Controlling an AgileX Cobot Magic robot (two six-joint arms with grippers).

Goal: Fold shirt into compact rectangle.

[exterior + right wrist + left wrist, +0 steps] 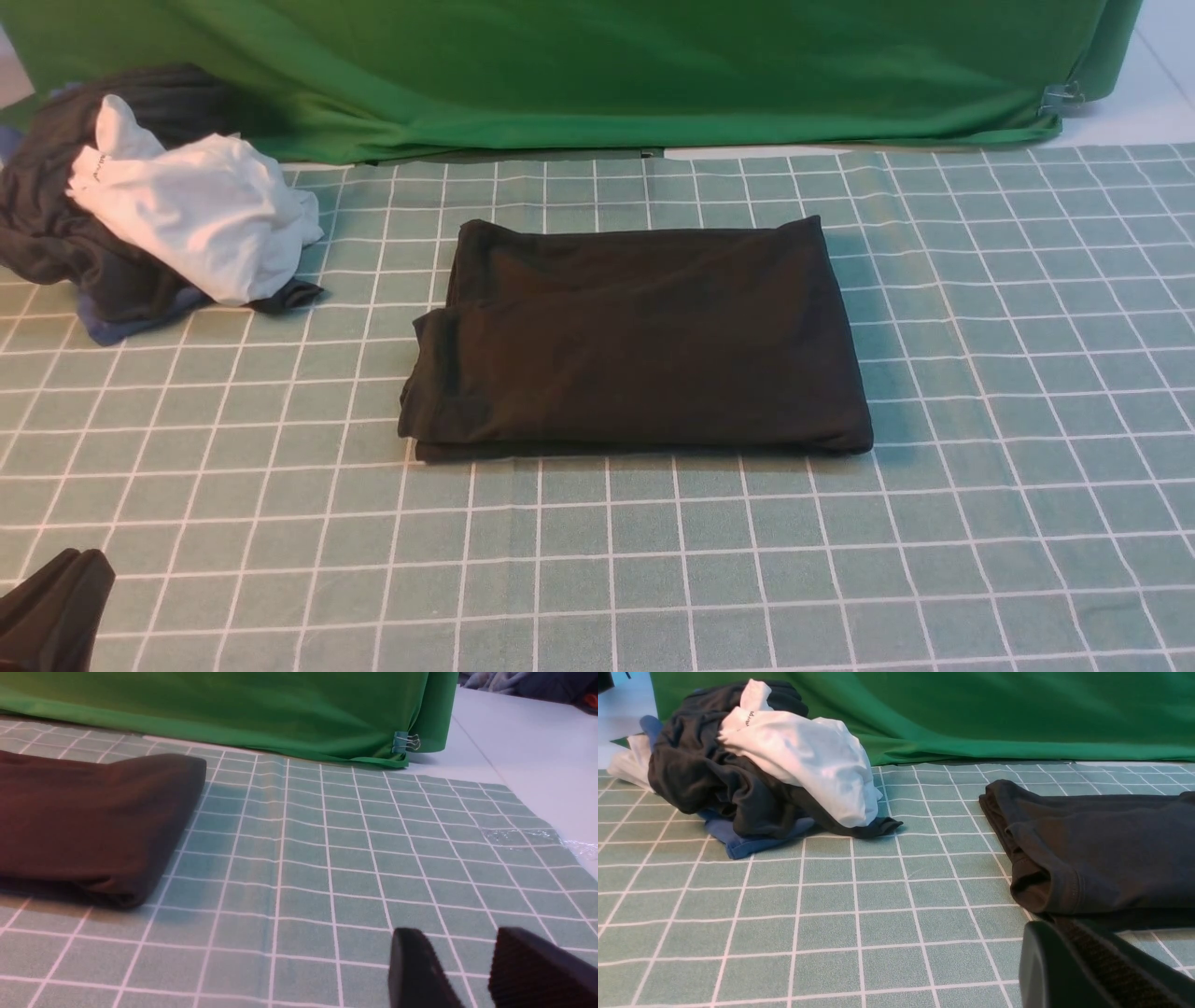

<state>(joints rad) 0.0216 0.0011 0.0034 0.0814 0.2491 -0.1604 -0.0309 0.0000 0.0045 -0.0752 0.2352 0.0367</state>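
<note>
The black-brown shirt [644, 341] lies folded into a flat rectangle in the middle of the checked cloth, no print or label showing. Its layered left edge [1036, 882] shows in the left wrist view and its rounded right fold [140, 826] in the right wrist view. My left gripper [75, 557] hovers low at the front left corner, well clear of the shirt. Its fingers [1057, 927] stand pressed together with nothing between them. The right gripper [458, 939] is out of the front view. It is open over bare cloth to the right of the shirt.
A heap of clothes [112, 215] with a white garment [205, 219] on top sits at the far left. The green backdrop cloth [597, 75] hangs along the back, held by a clip [405, 743]. The checked tablecloth [1027, 373] ends at the right on a white table [537, 756].
</note>
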